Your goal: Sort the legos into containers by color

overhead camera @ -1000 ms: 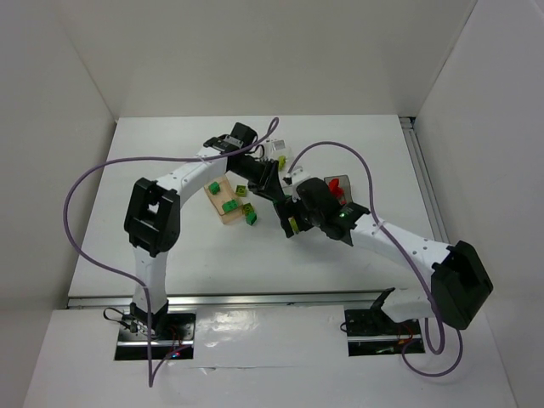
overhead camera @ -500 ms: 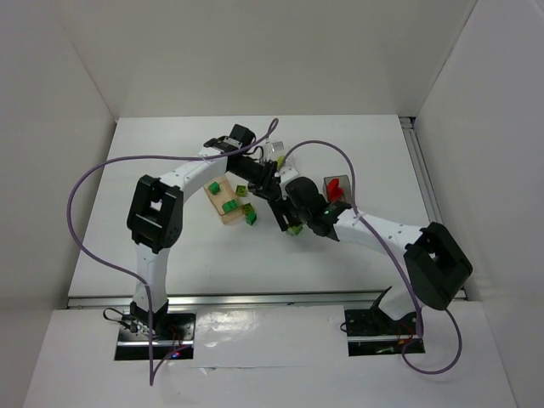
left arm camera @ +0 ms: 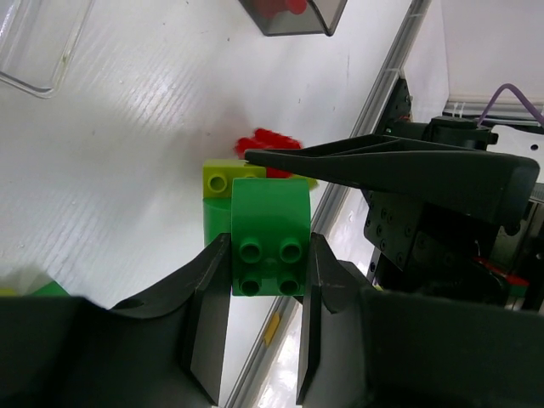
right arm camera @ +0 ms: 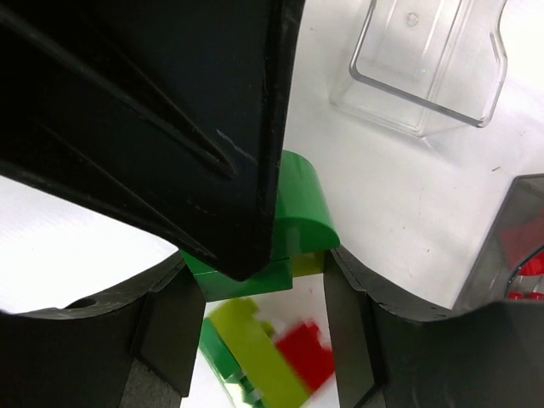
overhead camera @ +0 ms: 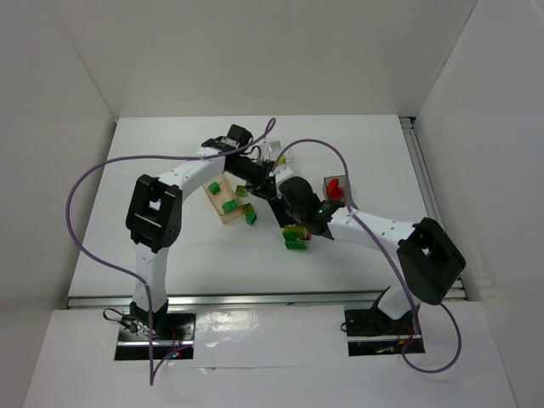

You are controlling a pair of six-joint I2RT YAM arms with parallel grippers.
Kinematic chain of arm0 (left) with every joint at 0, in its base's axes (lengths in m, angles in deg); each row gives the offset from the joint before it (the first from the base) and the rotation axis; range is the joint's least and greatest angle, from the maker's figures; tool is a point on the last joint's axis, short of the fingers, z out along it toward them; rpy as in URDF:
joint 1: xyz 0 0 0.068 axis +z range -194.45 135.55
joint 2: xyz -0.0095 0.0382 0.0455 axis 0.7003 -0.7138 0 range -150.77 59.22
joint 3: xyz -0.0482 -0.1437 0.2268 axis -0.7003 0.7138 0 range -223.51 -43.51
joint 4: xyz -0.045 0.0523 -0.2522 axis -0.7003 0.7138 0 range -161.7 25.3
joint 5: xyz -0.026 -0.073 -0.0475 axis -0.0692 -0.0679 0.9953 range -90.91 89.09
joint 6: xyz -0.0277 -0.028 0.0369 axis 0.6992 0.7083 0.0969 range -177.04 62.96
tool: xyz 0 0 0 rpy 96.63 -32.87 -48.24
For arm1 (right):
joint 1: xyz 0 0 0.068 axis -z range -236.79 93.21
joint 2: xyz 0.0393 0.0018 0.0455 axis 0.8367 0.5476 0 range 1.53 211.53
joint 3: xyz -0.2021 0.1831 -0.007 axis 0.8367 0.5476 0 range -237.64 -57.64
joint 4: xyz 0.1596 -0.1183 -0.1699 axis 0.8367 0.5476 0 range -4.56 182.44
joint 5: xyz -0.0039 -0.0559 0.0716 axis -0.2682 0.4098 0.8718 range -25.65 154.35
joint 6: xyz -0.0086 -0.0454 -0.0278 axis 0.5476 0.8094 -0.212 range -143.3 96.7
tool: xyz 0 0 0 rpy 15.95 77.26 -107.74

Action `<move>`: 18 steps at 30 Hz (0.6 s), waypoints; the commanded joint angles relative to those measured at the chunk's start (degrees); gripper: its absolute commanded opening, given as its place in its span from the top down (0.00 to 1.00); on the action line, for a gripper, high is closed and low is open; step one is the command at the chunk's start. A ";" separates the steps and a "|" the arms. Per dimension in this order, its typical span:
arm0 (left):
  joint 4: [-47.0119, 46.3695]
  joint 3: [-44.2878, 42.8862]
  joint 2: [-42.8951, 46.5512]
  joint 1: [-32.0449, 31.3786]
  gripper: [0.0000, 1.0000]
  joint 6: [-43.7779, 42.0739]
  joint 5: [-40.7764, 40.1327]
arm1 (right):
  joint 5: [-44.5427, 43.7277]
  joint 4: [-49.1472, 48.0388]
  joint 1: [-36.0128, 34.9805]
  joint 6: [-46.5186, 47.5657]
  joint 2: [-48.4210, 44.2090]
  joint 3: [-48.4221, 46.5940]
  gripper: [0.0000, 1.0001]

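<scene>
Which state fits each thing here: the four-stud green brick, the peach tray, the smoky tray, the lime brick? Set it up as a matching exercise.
Things:
1. four-stud green brick
2. peach tray
3. smoky tray
4. lime brick

States:
A. holds a red brick
B. joined to a green brick
C. clamped in the left gripper
D. holds green bricks

Pairs: 1-C; 2-D; 3-A; 4-B

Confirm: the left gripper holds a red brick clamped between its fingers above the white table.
Wrong colour. The left gripper holds a green brick, not red, clamped between its fingers above the white table; the left wrist view shows it.
</scene>
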 commanded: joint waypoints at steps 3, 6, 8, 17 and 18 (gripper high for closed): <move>-2.53 -0.15 -1.43 0.38 1.00 0.86 1.98 | -1.89 -7.89 -0.86 -1.78 -4.31 1.08 0.69; -3.59 0.38 -1.43 1.00 1.00 1.75 1.28 | -2.95 -8.50 -0.86 -1.79 -4.32 2.23 0.70; -3.59 0.38 -1.43 2.31 1.00 3.58 0.75 | -3.56 -8.50 -0.86 -2.31 -4.32 2.23 0.74; -6.85 3.80 2.25 6.18 1.00 8.33 -4.53 | -4.80 -7.71 -0.86 -5.65 -5.46 4.86 0.75; -7.45 4.32 2.26 6.19 1.00 8.86 -5.05 | -4.80 -7.71 -0.86 -5.65 -5.98 5.74 0.75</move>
